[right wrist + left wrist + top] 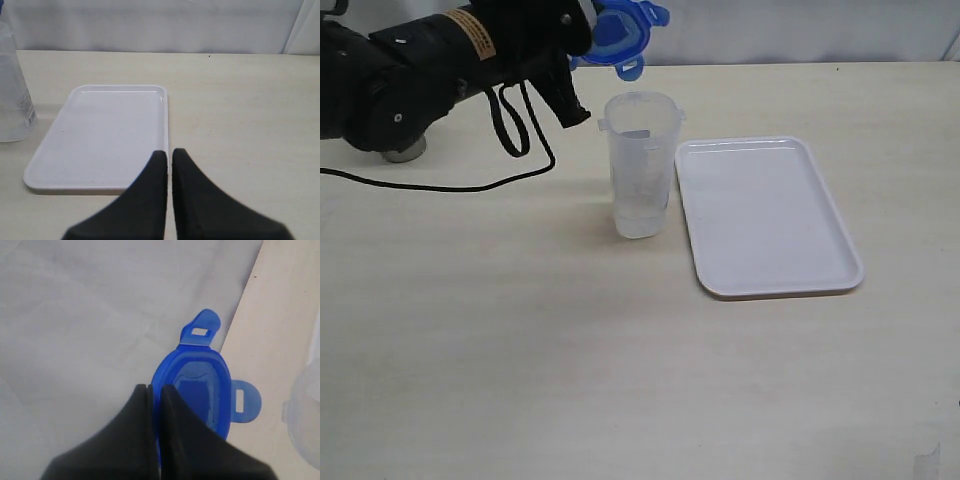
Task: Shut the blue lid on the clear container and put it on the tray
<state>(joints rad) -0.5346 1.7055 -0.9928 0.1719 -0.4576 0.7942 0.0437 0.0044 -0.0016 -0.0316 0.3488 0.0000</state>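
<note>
The blue lid (620, 32) hangs in the air above and a little behind the clear container (640, 165), held by its rim in my left gripper (582, 35). In the left wrist view the lid (205, 385) is pinched between the black fingers (175, 405) of the left gripper (156, 390), and the container's rim (305, 415) shows at the edge. The container stands upright and uncovered, just left of the white tray (765, 215). My right gripper (170, 155) is shut on nothing, hovering near the tray (100, 130); the container (12, 100) is at that view's edge.
A black cable (470, 185) trails from the left arm across the table. A grey round object (405, 152) peeks out under the left arm. A white wall runs behind the table's far edge.
</note>
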